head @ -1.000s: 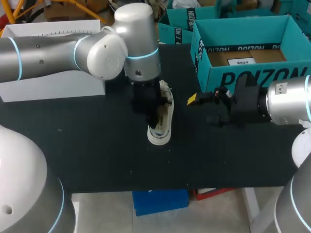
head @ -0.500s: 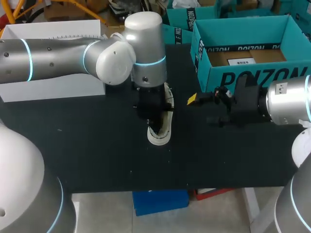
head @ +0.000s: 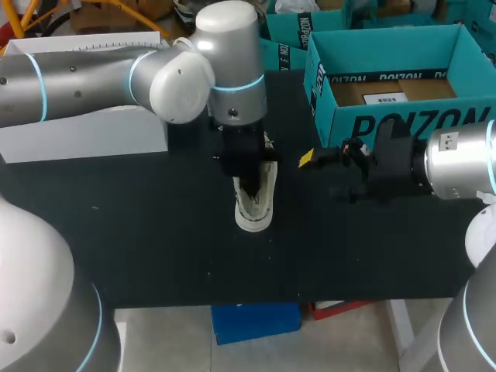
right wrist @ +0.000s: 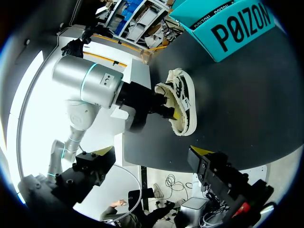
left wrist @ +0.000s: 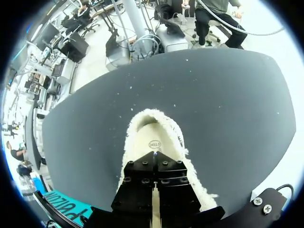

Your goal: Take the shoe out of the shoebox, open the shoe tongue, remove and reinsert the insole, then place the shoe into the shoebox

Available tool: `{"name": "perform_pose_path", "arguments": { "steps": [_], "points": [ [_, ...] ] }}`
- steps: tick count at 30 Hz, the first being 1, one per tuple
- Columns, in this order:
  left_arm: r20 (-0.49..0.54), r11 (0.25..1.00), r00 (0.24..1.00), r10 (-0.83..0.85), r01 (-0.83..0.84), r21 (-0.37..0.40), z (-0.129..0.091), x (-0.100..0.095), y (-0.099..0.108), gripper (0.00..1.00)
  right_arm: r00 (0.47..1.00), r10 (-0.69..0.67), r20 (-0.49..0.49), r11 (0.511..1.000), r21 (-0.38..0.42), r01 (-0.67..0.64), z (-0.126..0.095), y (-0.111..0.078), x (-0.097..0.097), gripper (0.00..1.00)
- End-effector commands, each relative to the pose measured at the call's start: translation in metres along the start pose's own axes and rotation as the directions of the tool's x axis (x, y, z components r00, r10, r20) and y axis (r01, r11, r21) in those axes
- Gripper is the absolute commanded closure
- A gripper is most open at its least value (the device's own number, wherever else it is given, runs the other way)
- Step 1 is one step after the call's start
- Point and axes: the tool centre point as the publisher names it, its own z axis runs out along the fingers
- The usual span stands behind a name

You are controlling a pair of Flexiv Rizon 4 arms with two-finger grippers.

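A cream shoe (head: 256, 203) lies on the black table (head: 139, 232), heel toward the front edge. My left gripper (head: 249, 186) comes straight down into its opening, shut. In the left wrist view the closed black fingers (left wrist: 142, 175) rest on the pale insole (left wrist: 154, 140) inside the fuzzy collar; I cannot tell whether they pinch it. My right gripper (head: 319, 175) hangs open to the right of the shoe, apart from it, one yellow fingertip (right wrist: 197, 153) showing. The right wrist view shows the shoe (right wrist: 185, 102) from the side with the left arm on it. The teal shoebox (head: 387, 116) stands open at the back right.
A white box (head: 85, 132) sits at the back left beneath my left arm. Another teal box (head: 283, 50) stands behind the table's far edge. The shoebox wall (right wrist: 237, 28) is close beside my right arm.
My left arm's wrist has shifted slightly to the right above the shoe, its gripper staying in the opening. The shoe and the right arm have not moved.
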Motion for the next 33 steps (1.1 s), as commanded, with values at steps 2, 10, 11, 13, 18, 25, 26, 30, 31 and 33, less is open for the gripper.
{"name": "perform_pose_path", "arguments": {
  "steps": [2, 10, 11, 13, 18, 25, 26, 30, 31, 33],
  "points": [
    [0.098, 0.997, 0.993, -0.063, 0.068, -0.044, -0.047, 0.020, -0.017, 1.00, 1.000, 0.000, 0.001, 1.000, 0.000, 0.000, 0.000, 0.000, 0.001, 0.00],
    [0.267, 0.972, 0.942, -0.202, 0.227, -0.067, -0.083, 0.048, -0.017, 0.22, 1.000, 0.000, 0.001, 1.000, 0.000, 0.000, 0.000, 0.000, 0.001, 0.00],
    [0.277, 0.968, 0.937, -0.213, 0.242, -0.072, -0.085, 0.052, -0.018, 0.00, 1.000, 0.000, 0.001, 1.000, 0.000, 0.000, 0.000, 0.000, 0.001, 0.00],
    [0.313, 0.960, 0.919, -0.240, 0.272, -0.061, -0.090, 0.058, -0.018, 0.00, 1.000, 0.000, 0.001, 1.000, 0.000, 0.000, 0.000, 0.000, 0.001, 0.00],
    [0.374, 0.930, 0.871, -0.319, 0.364, -0.056, -0.102, 0.074, -0.024, 0.00, 1.000, 0.000, 0.001, 1.000, 0.000, 0.000, 0.000, 0.000, 0.001, 0.00],
    [0.404, 0.910, 0.843, -0.356, 0.411, -0.055, -0.108, 0.085, -0.032, 0.00, 1.000, 0.000, 0.001, 1.000, 0.000, 0.000, 0.000, 0.000, 0.001, 0.00],
    [0.407, 0.908, 0.840, -0.358, 0.414, -0.056, -0.108, 0.086, -0.032, 0.00, 1.000, 0.000, 0.001, 1.000, 0.000, 0.000, 0.000, 0.000, 0.001, 0.00],
    [0.439, 0.905, 0.825, -0.355, 0.421, -0.059, -0.107, 0.084, -0.028, 0.47, 1.000, 0.000, 0.001, 1.000, 0.000, 0.000, 0.000, 0.000, 0.001, 0.00],
    [0.444, 0.903, 0.822, -0.356, 0.425, -0.063, -0.107, 0.084, -0.025, 0.76, 1.000, 0.000, 0.001, 1.000, 0.000, 0.000, 0.000, 0.000, 0.001, 0.00],
    [0.463, 0.895, 0.806, -0.369, 0.443, -0.056, -0.108, 0.083, -0.020, 1.00, 1.000, 0.000, 0.001, 1.000, 0.000, 0.000, 0.000, 0.000, 0.001, 0.00]
  ]
}}
